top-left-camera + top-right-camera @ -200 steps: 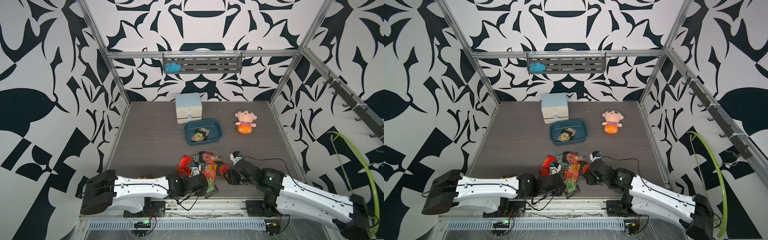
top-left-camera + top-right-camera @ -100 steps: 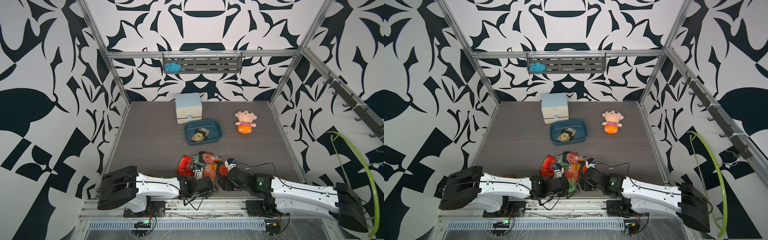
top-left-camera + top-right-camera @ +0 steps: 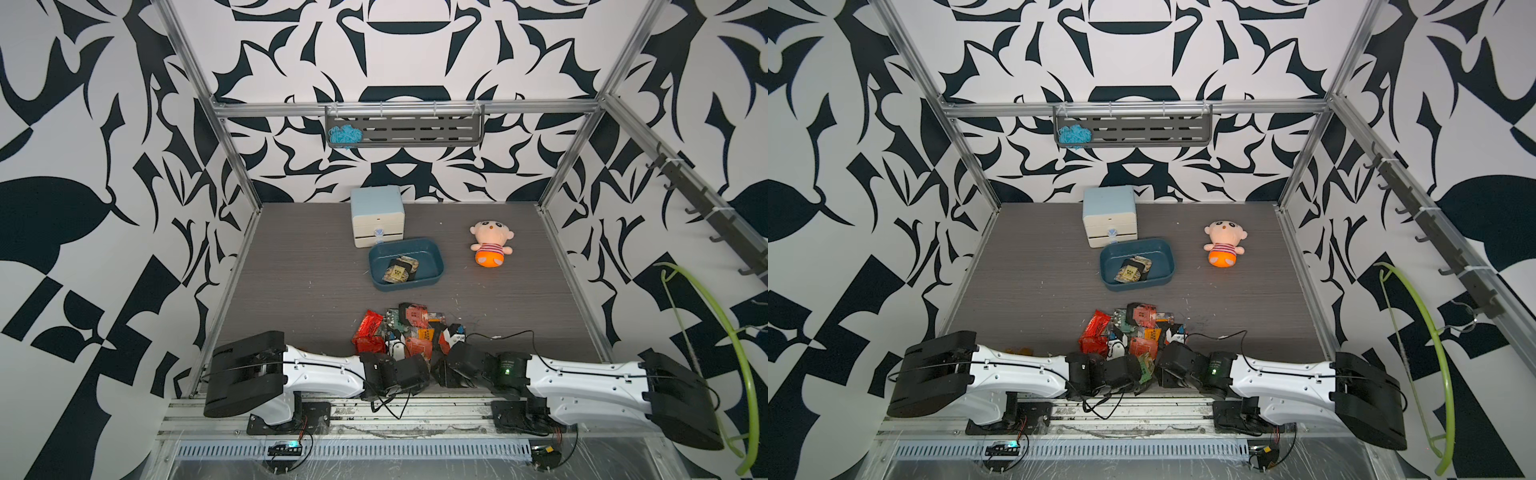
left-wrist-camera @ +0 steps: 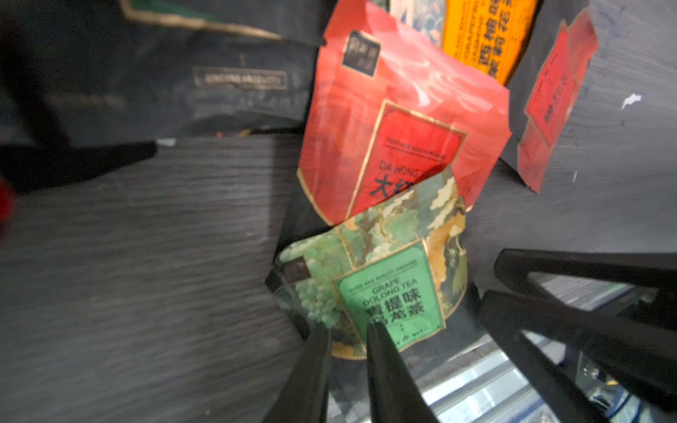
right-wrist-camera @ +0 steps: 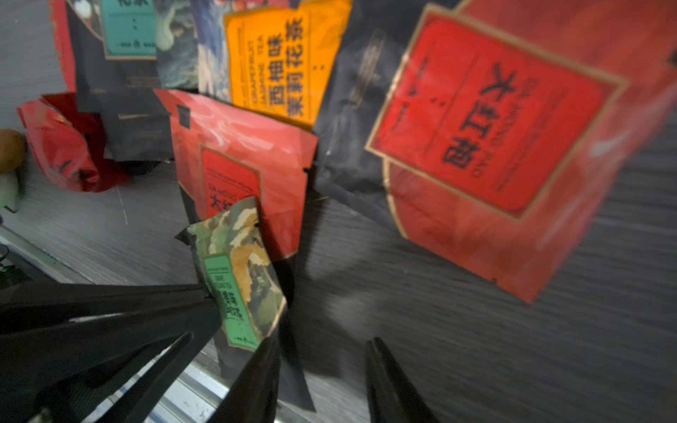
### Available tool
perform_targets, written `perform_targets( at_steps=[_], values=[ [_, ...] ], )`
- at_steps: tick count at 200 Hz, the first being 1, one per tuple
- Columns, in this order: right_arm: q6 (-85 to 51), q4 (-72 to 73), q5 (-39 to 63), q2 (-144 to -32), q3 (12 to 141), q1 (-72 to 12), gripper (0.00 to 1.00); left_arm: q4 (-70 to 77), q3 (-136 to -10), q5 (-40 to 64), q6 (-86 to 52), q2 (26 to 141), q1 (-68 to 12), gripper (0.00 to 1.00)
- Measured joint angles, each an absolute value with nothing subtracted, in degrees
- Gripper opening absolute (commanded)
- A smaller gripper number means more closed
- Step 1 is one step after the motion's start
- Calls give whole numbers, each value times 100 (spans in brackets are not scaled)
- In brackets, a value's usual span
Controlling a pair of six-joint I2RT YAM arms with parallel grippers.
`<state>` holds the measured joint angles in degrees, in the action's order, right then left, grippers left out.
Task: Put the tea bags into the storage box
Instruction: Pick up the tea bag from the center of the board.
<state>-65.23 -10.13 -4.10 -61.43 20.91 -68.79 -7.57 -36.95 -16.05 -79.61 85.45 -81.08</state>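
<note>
Table (image 3: 299,266) grey, walls (image 3: 124,208) black-white | tea bags (image 3: 413,316) at 6 o'clock, half hidden under arms (image 3: 324,370) | left gripper (image 4: 346,329) part open over green tea bag (image 4: 388,285) | right gripper (image 5: 322,342) parted, empty

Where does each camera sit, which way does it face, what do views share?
Top views: overhead at near side, looking down and forward; left arm, right arm, storage box, tea bags.
Left wrist: faces along left gripper, part open over green tea bag.
Right wrist: faces along open right gripper toward table.
Shared: both wrists see green tea bag.
</note>
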Motion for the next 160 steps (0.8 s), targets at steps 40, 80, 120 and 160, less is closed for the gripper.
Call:
perform_targets(
  at_steps=[40,80,120,160],
  values=[
    [-6630,-534,-370,-6584,2093,-7032,28,-760,-3697,-1673,-8029,8547,-8119,24],
    [-6665,-285,-344,-6788,2106,-7105,15,-816,-3710,-1737,-8079,8547,-8119,24],
    [-6676,-344,-311,-6711,2143,-7140,2,-823,-3710,-1780,-8103,8547,-8119,24],
    [-6602,-875,-362,-6318,2265,-7146,0,-1037,-3710,-1892,-8097,8455,-8119,29]
  ],
)
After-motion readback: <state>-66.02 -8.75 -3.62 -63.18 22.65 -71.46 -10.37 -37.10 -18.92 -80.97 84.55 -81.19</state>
